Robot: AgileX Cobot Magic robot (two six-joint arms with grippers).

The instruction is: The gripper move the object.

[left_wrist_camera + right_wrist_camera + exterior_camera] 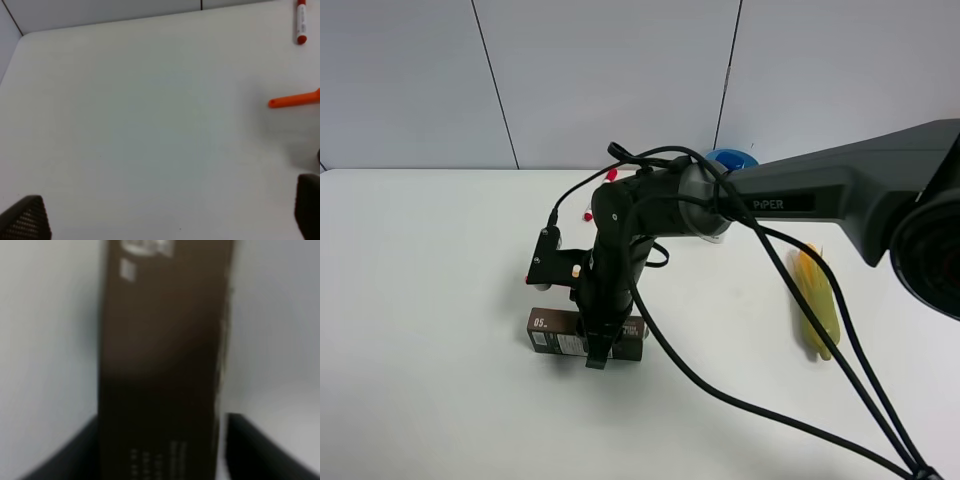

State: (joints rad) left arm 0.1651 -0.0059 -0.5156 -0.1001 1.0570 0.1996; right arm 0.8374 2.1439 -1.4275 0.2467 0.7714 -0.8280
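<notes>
The right arm [840, 195] reaches from the right side across the middle of the white counter [420, 300] and bends down on the left of centre. Its right hand [597, 355] points down onto the carton [552, 333]. The carton is dark brown, it lies flat on the counter in the near part, its long side goes left to right, and "05" shows on its left end. The hand stands over the right half of it.

In the right wrist view the carton fills the middle and the two black fingers [65, 455] stand one on each side of it, very near its sides. The picture is blurred, so I cannot tell if the fingers press on the carton or only stand around it.

The left hand [167, 200] is spread wide, with nothing between its fingers, only bare counter under it. Beyond it lie an orange handle [295, 99] and, farther, a red marker [300, 22], well apart from the hand.

A corn cob [817, 300] lies on the right of the counter, well apart from the carton. A blue object [732, 158] is at the far edge, partly hidden behind the arm.
</notes>
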